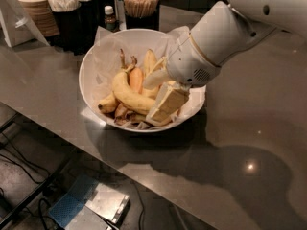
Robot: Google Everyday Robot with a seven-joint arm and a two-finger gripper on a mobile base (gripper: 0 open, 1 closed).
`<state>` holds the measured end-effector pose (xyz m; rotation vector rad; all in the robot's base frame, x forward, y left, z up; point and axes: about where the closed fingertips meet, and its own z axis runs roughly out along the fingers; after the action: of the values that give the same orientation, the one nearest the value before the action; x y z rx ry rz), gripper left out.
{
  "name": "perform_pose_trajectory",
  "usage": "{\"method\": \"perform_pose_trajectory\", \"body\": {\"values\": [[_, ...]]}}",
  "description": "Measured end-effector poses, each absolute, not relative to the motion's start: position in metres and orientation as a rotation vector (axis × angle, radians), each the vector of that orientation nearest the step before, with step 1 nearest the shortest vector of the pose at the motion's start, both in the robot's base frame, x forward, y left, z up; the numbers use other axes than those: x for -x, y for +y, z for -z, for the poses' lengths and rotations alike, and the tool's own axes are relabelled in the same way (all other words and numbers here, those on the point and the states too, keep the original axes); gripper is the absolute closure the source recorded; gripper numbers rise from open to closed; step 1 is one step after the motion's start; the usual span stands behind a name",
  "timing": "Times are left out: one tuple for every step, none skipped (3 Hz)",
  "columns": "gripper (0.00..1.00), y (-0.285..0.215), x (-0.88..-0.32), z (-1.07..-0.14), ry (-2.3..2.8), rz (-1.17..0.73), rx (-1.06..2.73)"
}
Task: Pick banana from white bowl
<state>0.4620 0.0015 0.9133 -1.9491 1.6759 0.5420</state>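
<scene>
The white bowl (93, 68) stands on the grey counter, lined with crinkled white paper that sticks over its rim. It holds several bananas; the largest yellow banana (127, 95) lies curved across the middle, with smaller ones behind and below it. My gripper (160, 92) reaches down from the upper right into the right half of the bowl. Its tip sits right at the right end of the large banana. The white arm hides the bowl's right rim.
Dark cups with wooden sticks (140, 3) and napkins (72, 4) stand behind the bowl, with a small bottle (110, 17) and stacked paper cups (36, 8) on the left. The counter's front edge (120, 169) runs below the bowl, and below it is the floor with cables.
</scene>
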Motion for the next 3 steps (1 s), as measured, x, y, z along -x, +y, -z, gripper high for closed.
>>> {"method": "perform_pose_trajectory", "body": {"values": [[0.47,0.002,-0.463,-0.911,1.682,-0.547,1.947],[0.46,0.001,-0.464,-0.897,1.713,-0.579,1.931],[0.44,0.001,-0.465,-0.886,1.734,-0.608,1.921]]}}
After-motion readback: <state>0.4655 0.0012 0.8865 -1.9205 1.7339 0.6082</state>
